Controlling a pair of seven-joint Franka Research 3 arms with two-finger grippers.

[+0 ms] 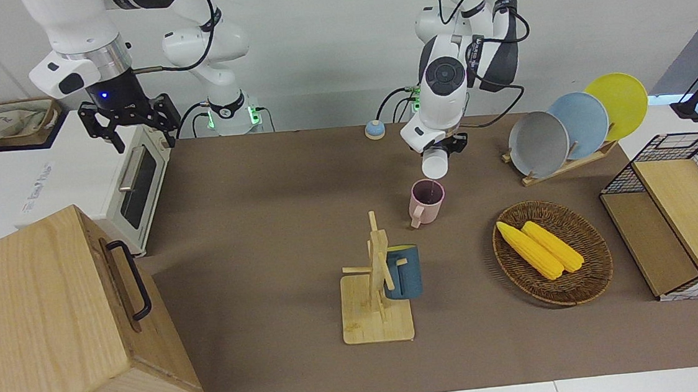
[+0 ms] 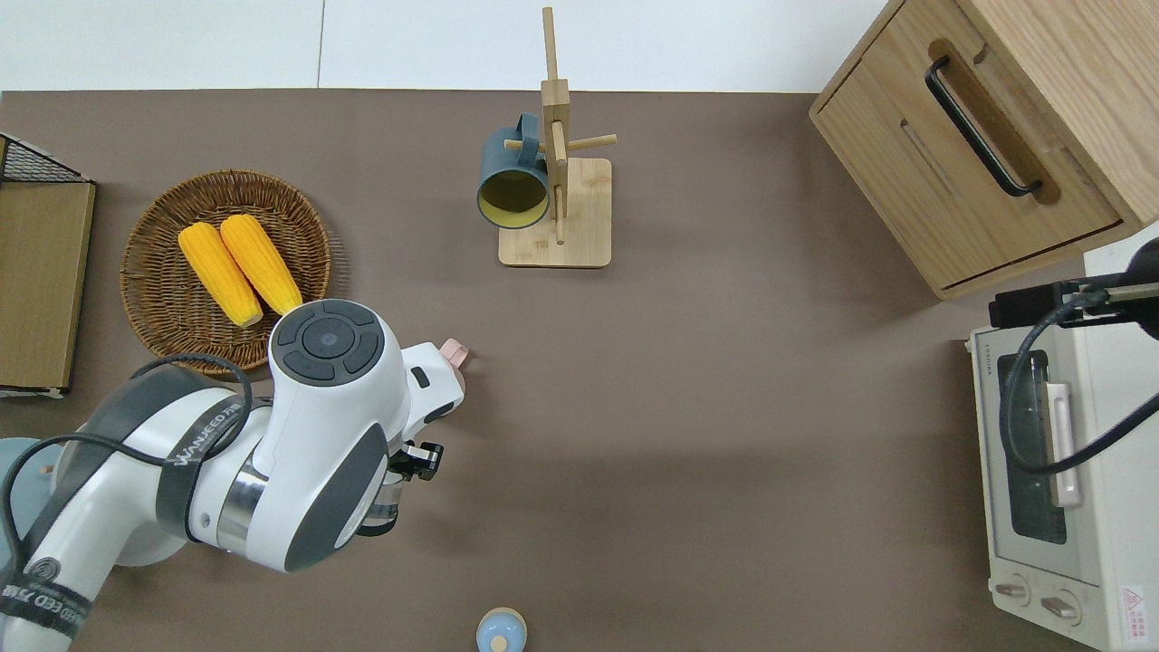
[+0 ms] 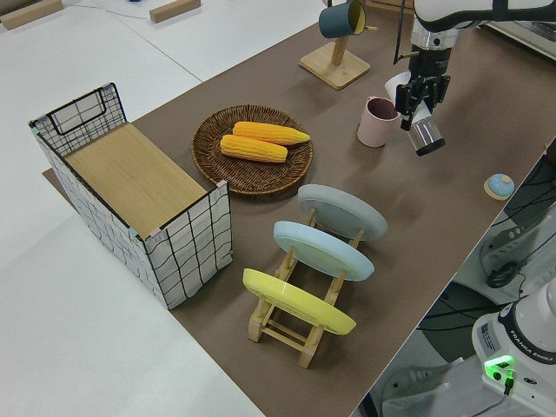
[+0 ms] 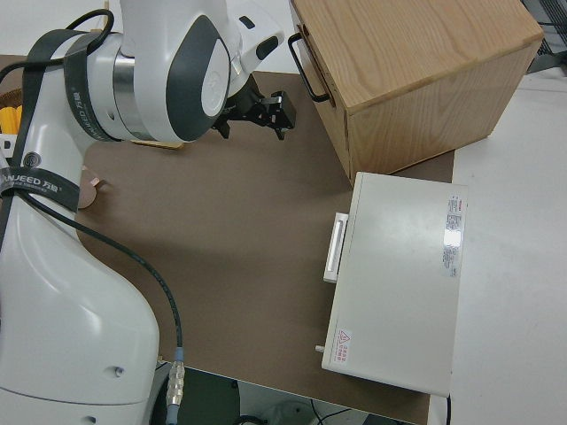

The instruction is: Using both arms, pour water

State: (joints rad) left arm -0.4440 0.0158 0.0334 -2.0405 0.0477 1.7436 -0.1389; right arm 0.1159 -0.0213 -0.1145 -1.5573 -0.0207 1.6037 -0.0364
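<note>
Left gripper [image 1: 438, 151] clamped on tilted clear bottle with white top [image 1: 434, 164] above pink mug [image 1: 427, 201]; right arm parked.

Held bottle mouth-down at a slant, at about 12 o'clock from mug in front view, apart from mug rim. Pink mug stood upright on brown mat [image 1: 277, 239], at roughly 1 o'clock from wooden mug rack [image 1: 374, 294] carrying blue mug [image 1: 403, 272]. Wicker basket [image 1: 592, 276] with two corn cobs [image 1: 540, 248] toward left arm's end. Right gripper [image 1: 129, 121] fingers spread apart, holding nothing.

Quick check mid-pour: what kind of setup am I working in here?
Likely a lab tabletop staged as a mock kitchen: a toaster oven, a plate rack, a mug tree and a basket of corn on a brown mat.
</note>
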